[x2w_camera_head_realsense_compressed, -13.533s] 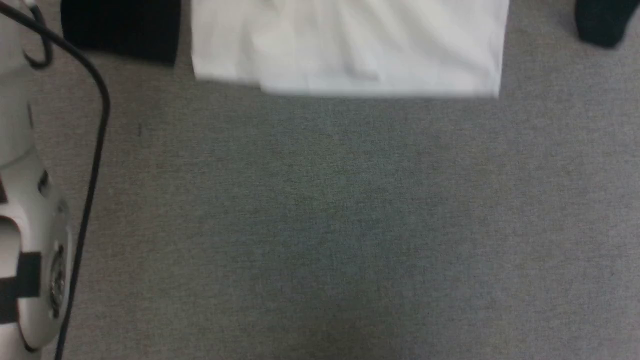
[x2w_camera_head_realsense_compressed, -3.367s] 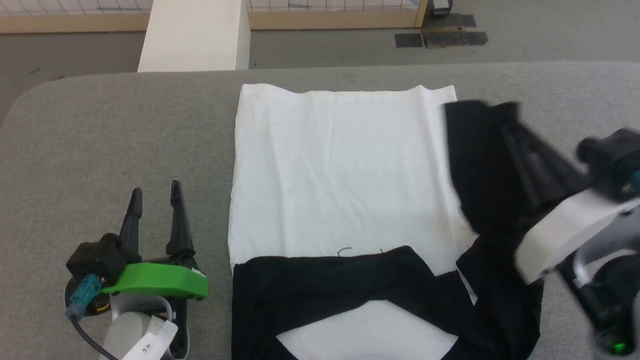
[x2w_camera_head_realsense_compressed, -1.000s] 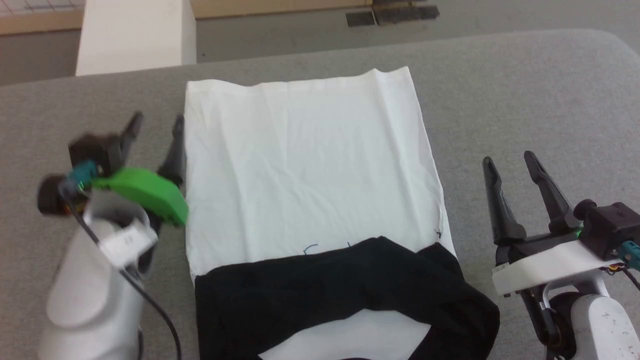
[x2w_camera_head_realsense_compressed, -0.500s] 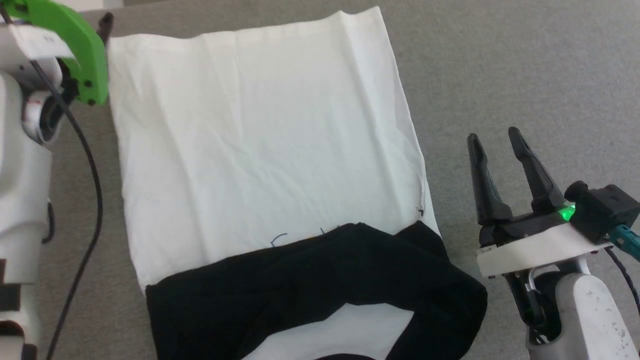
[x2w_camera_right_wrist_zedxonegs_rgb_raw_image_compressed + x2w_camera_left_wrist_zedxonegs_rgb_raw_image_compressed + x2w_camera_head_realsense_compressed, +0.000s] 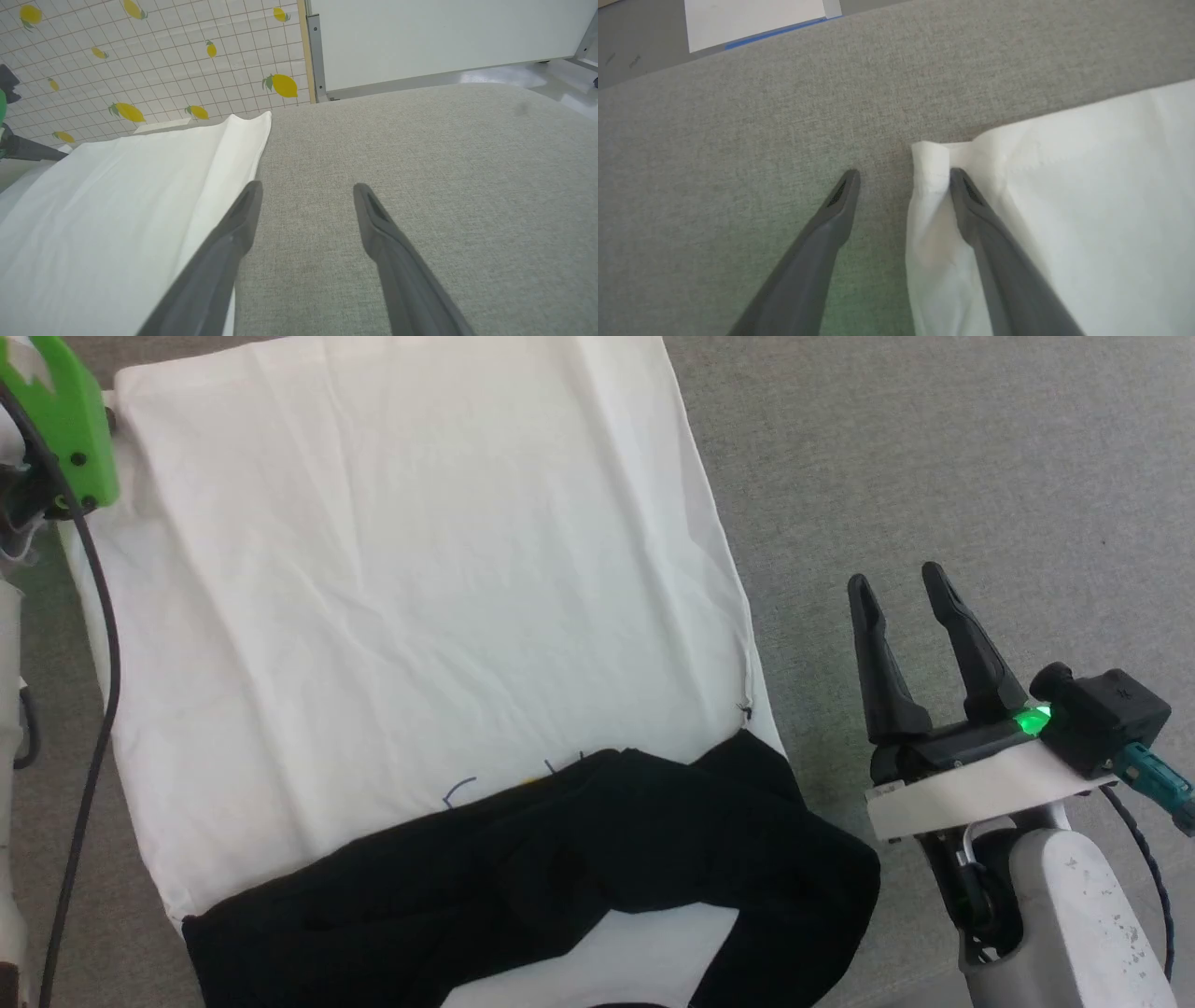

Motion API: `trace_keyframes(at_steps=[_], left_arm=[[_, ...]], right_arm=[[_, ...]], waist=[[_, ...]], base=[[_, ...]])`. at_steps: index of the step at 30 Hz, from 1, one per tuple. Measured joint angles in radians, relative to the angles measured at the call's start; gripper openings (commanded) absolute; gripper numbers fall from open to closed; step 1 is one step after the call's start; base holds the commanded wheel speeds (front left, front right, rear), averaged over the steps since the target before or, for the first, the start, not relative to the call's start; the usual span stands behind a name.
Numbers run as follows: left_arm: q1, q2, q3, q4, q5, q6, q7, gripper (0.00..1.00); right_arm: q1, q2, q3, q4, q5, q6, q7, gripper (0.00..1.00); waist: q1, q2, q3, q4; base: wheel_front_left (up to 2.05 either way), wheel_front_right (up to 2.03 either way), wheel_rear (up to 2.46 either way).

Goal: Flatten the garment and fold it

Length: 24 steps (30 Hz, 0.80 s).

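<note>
Status: the garment [image 5: 420,569] lies flat on the grey table [image 5: 934,448]. The white body is spread out and both black sleeves [image 5: 560,859] are folded in across the near end, bulging out past the body's right edge. We read that as the sleeve step done and the body fold not yet started. The long axis runs away from us, with the shoulder end and sleeves nearest and the hem at the far end. It isn't square to us: in the head view the hem end sits further to our left than the near end. The left gripper [image 5: 901,175] is out at the far-left hem, jaws apart, nothing clamped. In the left wrist view one finger [image 5: 978,214] lies over the white fabric and the other over bare table, with the rolled hem corner [image 5: 931,163] between them; we can't tell whether either touches. That looks like a pre-pinch to us: straddle the corner, close, then carry the hem toward the shoulders. In the head view its green bracket [image 5: 61,420] sits at the garment's left edge. The right gripper [image 5: 896,579] is also jaws apart and empty, over bare table just beside the garment's right edge, partway along it, fingers pointing toward the far end. In the right wrist view the far-right hem corner [image 5: 261,119] is ahead of its tips and well apart from them. Our call is that the right isn't in position yet. It should reach that corner before either side closes, or this thin cloth lifts from one corner and skews further. The rolled corner on the left means a doubled layer in the pinch, which is worth watching.
</note>
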Motion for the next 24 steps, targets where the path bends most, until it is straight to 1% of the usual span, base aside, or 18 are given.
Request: trace_keyframes(at_steps=[3,4,5,8,11,15,18,21,24], left_arm=[[0.008,0.011,-0.001,-0.027,0.000,0.027,0.067,1.00],[0.010,0.013,0.000,-0.043,-0.002,0.028,0.084,0.45],[0.013,0.015,0.000,-0.054,-0.004,0.030,0.090,0.00],[0.034,0.017,-0.002,-0.092,-0.005,0.032,0.097,0.00],[0.040,0.017,-0.003,-0.119,-0.009,0.032,0.097,0.00],[0.043,0.013,-0.007,-0.142,-0.014,0.034,0.085,0.00],[0.043,0.005,-0.015,-0.151,-0.014,0.035,0.063,0.00],[0.041,-0.009,-0.026,-0.160,-0.014,0.034,0.036,0.00],[0.029,-0.024,-0.040,-0.163,-0.014,0.021,0.017,0.00]], right_arm=[[-0.011,0.000,0.003,0.006,0.000,0.000,0.000,1.00],[-0.012,0.000,0.004,0.007,0.000,0.000,0.000,1.00],[-0.012,0.000,0.005,0.007,0.000,0.000,0.000,1.00],[-0.027,0.000,0.011,0.011,-0.005,0.000,0.005,1.00],[-0.091,-0.010,0.023,0.015,-0.018,0.000,0.027,1.00],[-0.261,-0.024,0.033,0.058,-0.043,0.000,0.092,1.00],[-0.413,-0.022,0.041,0.137,-0.051,0.000,0.158,1.00],[-0.569,-0.019,0.035,0.259,-0.060,0.000,0.229,1.00],[-0.694,-0.013,0.023,0.389,-0.062,0.000,0.302,1.00]], waist=[[0.0000,0.0000,0.007,-0.007],[0.0000,0.0000,0.009,-0.007],[0.0000,0.0000,0.009,-0.006],[0.0000,0.0000,0.011,-0.003],[0.0000,0.0000,0.014,0.003],[-0.0001,0.0000,0.016,0.014],[-0.0001,0.0000,0.020,0.028],[-0.0001,0.0000,0.027,0.048],[-0.0001,0.0000,0.034,0.070]], base=[[0.00,0.00,0.00],[0.00,0.00,0.00],[0.00,0.00,0.00],[0.00,0.00,0.00],[0.00,0.00,0.00],[0.00,0.00,0.00],[0.00,0.00,0.00],[0.00,0.00,0.00],[0.00,0.00,0.00]])
